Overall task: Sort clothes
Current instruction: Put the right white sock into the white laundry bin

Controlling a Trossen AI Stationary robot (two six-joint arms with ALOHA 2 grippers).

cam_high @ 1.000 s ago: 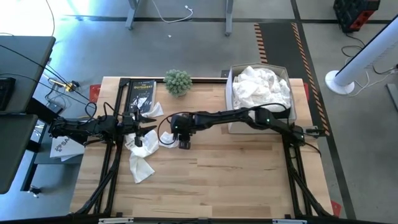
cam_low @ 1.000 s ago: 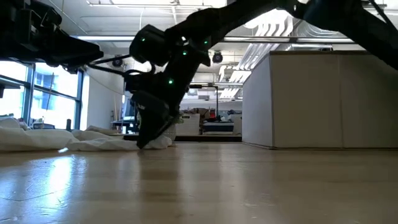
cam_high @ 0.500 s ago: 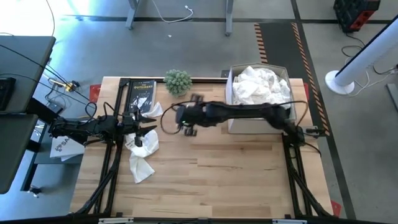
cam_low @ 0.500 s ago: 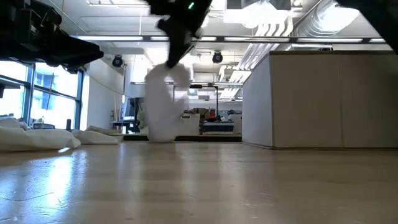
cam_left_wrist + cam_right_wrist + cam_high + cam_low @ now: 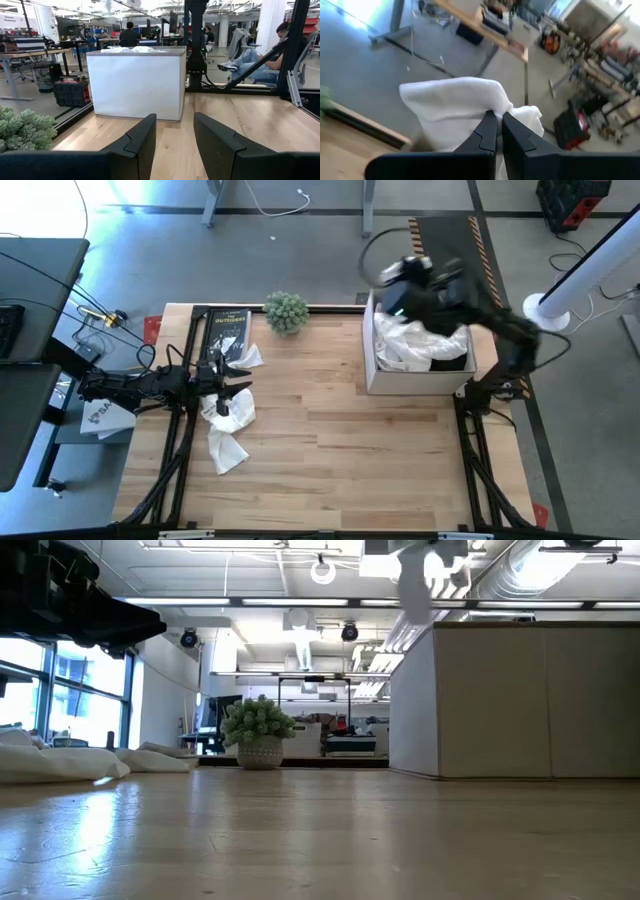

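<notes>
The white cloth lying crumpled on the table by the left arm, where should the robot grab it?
Probably on the raised folds of the white cloth, coming straight down from above. It lies low and crumpled on the table, so a bunched ridge gives the left gripper fingers something to pinch.

One title is reading clearly from here. The black book (image 5: 226,331) beside the left gripper (image 5: 232,383) is showing yellow lettering, "THE OUTSIDERS".

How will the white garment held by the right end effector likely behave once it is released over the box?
The white garment, pinched in the right end effector, looks floppy: it drapes and folds around the grip. It probably weighs little, hanging from one small pinch. Released, it would likely crumple onto the white pile in the box rather than hold shape.
</notes>
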